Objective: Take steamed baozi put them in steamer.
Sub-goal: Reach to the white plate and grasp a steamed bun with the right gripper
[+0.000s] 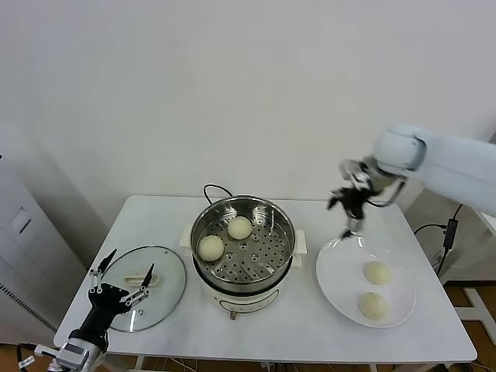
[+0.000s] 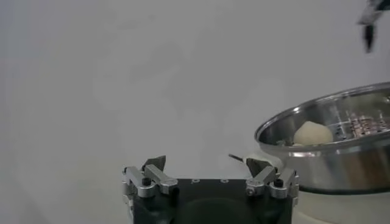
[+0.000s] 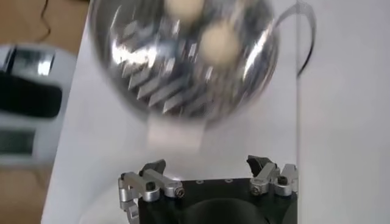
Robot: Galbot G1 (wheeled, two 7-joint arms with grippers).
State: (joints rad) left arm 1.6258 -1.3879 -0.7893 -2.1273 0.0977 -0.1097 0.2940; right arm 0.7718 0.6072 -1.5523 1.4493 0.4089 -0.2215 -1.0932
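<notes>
The steel steamer stands mid-table and holds two baozi, one at the back and one at the left. Two more baozi lie on the white plate at the right. My right gripper is open and empty, in the air between the steamer and the plate's far edge. Its wrist view shows the steamer with both baozi inside. My left gripper is open and empty, parked over the glass lid. Its wrist view shows the steamer with one baozi.
The round glass lid lies flat at the table's front left. A black cord runs behind the steamer. Table edges are near the plate at the right and the lid at the left.
</notes>
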